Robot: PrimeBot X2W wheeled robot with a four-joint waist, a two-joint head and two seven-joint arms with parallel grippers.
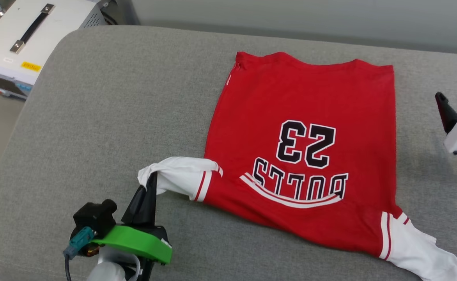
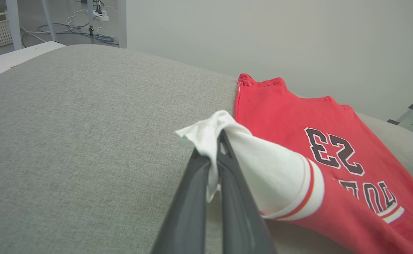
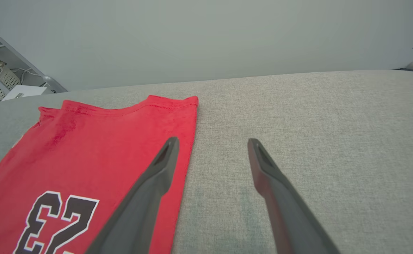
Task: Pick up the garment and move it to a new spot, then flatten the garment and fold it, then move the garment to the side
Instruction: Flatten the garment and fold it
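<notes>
"23" and "BULLS", upside down, on the garment (image 1: pixel 302 93)

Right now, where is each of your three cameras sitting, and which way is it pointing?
Head camera: up on the head, looking forward and down at the T-shirt on the grey cushion; left pincer low left, right pincer at the right edge.
Left wrist camera: looks along the left pincer, shut on the T-shirt's white sleeve.
Right wrist camera: looks along the open right pincer toward the T-shirt's edge and bare cushion.
All three share the T-shirt's number 23.
</notes>
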